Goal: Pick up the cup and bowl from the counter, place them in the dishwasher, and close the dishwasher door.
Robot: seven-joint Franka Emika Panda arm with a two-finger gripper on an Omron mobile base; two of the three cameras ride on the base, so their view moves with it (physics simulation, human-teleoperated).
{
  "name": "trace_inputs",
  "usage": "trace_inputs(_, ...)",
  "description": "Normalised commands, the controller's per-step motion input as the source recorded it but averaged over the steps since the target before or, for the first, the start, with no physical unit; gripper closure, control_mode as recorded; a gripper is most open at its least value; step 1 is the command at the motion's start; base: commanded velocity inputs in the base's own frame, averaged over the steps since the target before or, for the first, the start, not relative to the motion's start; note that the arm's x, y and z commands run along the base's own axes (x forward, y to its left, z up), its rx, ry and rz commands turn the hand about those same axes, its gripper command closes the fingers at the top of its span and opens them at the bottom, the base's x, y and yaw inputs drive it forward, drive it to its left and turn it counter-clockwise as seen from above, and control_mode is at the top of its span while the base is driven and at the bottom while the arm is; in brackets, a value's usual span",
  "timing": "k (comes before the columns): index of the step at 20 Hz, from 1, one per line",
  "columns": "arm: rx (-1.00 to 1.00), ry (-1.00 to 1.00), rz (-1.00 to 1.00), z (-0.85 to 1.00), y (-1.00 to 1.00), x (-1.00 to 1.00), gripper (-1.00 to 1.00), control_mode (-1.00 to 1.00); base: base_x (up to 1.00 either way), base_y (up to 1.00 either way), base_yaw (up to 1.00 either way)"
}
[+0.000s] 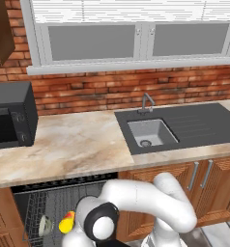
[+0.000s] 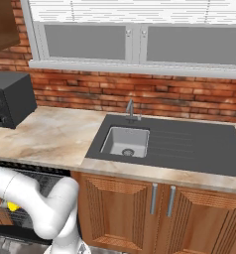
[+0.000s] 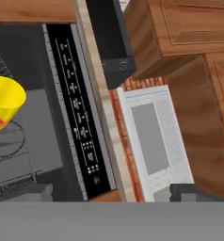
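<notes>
Two items, cup (image 1: 66, 224) and bowl (image 1: 45, 225), sit in the dishwasher (image 1: 54, 202) rack below our hand. Our gripper stands wide, holding nothing; beige counter (image 1: 73, 144) above it

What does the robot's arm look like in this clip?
The arm is glossy white, built of thick rounded segments. One joint carries a black ring around a white round cap. No cables or markings show on it.

Cup (image 1: 66, 223) and bowl (image 1: 45, 225) in mostly empty rack (image 1: 44, 202)
</notes>
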Motion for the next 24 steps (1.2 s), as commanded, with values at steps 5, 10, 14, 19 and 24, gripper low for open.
trace_inputs(5,0.32,-0.01,0.00,-0.50,0.11,0.29,-1.00,-1.00,0.00,0.00,0.00)
trace_inputs(10,0.22,0.00,0.00,-0.92,0.29,0.32,-1.00,-1.00,0.00,0.00,0.00)
trace_inputs(14,0.12,0.00,0.01,-1.00,0.64,0.16,-1.00,-1.00,0.00,0.00,0.00)
trace_inputs(19,0.06,0.00,0.01,-1.00,0.69,0.20,-1.00,-1.00,0.00,0.00,0.00)
trace_inputs(24,0.02,0.00,0.00,-0.95,0.33,0.45,-1.00,-1.00,0.00,0.00,0.00)
